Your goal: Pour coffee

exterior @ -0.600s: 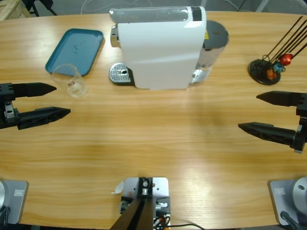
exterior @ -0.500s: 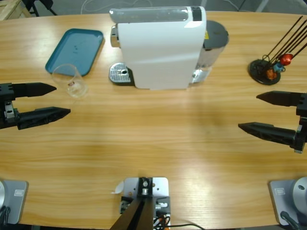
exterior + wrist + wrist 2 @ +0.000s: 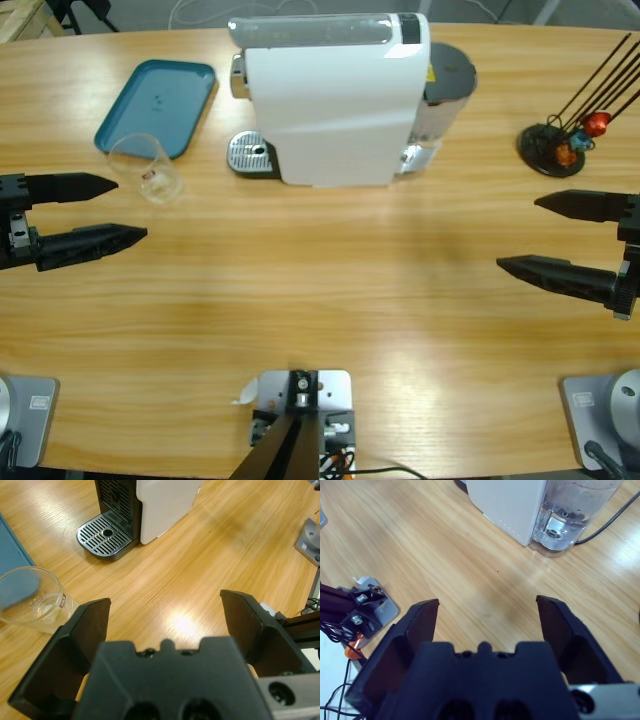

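both grippers, left (image 3: 130,210) and right (image 3: 518,232), hang spread and empty over the table (image 3: 320,300).
glass (image 3: 145,167), no coffee visible, stands beside the tray (image 3: 155,105), near the left jaws; light, brittle, slippery — grip its wall mid-height, gently.

Wooden table (image 3: 320,290) — coffee machine (image 3: 335,95), tray (image 3: 155,105), seemingly empty glass (image 3: 145,168), capsule stand (image 3: 555,148).

White coffee machine (image 3: 335,100); silver perforated drip tray (image 3: 250,155); teal tray (image 3: 157,106); clear glass (image 3: 146,168); light wood-grain table (image 3: 320,300).
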